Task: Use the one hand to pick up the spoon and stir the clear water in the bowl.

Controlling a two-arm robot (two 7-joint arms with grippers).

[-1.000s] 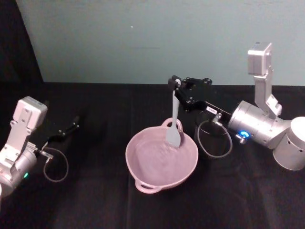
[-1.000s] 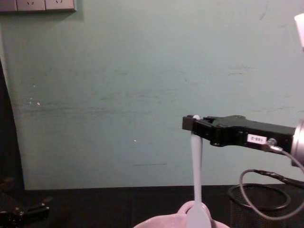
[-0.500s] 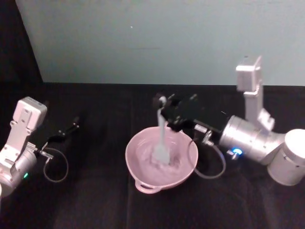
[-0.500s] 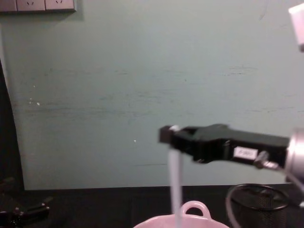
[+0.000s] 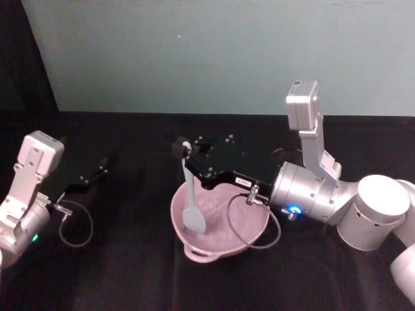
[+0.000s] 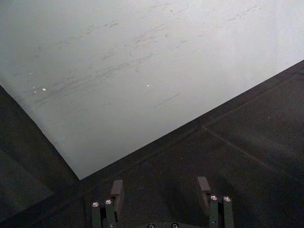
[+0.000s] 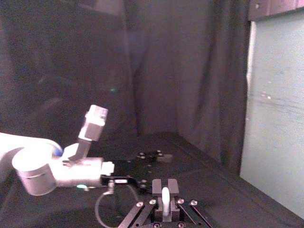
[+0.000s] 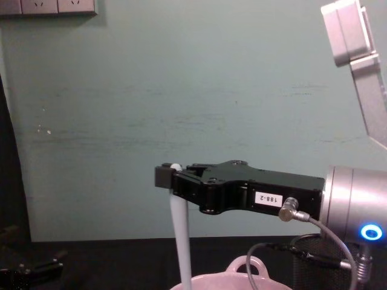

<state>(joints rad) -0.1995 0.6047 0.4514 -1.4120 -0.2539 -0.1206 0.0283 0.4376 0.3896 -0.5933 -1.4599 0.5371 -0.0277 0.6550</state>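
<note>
Your right gripper (image 5: pixel 187 149), a black blocky piece with a small white label on a silver-grey wrist, reaches in over the bowl (image 5: pixel 249 223). Its jaws are closed on the top end of the spoon (image 5: pixel 192 194). The spoon is smooth white plastic, with a slim tapered handle widening to a flat, spatula-like blade. Its long axis stands close to upright: the handle end is up in the jaws and the blade points down inside the bowl, toward the bowl's left side.

The bowl is pale pink, glossy and round, with a small rounded loop handle at its near rim. It sits on the desk (image 5: pixel 130 272), which is covered in matt black cloth.

In the chest view a black wire-mesh cup (image 8: pixel 329 275) stands behind the right wrist.

Your left gripper (image 5: pixel 97 173) lies parked at the desk's left, well apart from the bowl. Its jaws stand apart with nothing between them.
</note>
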